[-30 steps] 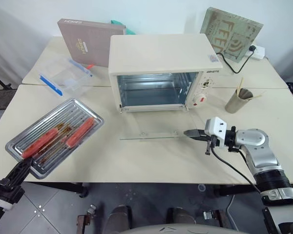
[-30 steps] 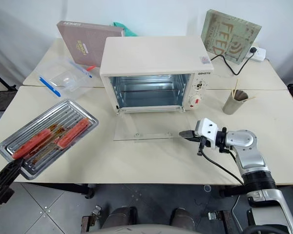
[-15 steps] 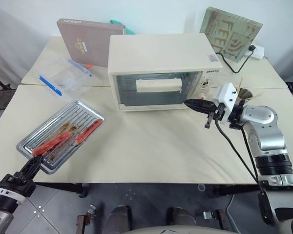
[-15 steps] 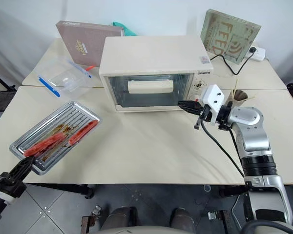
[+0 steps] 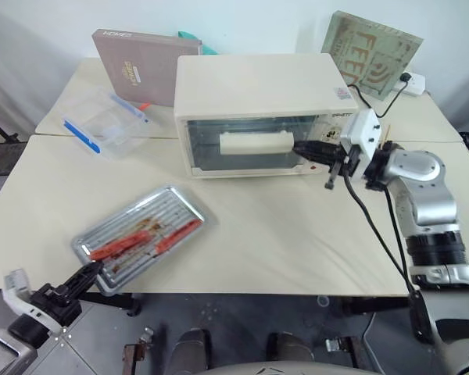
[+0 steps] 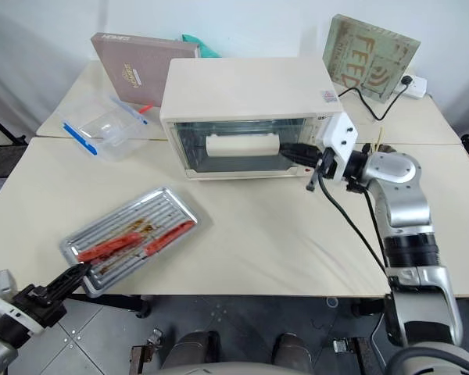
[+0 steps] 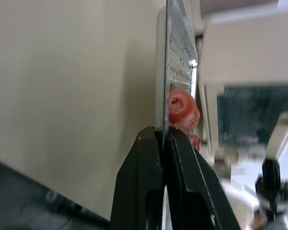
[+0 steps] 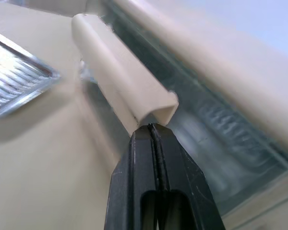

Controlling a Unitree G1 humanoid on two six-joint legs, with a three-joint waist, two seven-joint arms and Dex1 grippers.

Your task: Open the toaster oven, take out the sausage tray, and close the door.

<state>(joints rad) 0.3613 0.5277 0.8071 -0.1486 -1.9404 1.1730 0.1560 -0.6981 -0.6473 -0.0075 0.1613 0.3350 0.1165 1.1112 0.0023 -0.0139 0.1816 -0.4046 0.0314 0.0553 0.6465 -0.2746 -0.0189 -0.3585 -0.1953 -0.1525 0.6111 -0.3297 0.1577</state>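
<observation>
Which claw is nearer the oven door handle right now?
Right. The right claw is shut with its tips at the end of the door handle; the left claw is down at the table's near edge, gripping the tray.

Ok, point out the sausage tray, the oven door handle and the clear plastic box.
sausage tray (image 5: 174, 211), left eye view, bare ridged base near its far end.
door handle (image 6: 242, 144), right eye view, middle of the cream bar.
clear plastic box (image 5: 102, 123), left eye view, its clear middle.
</observation>
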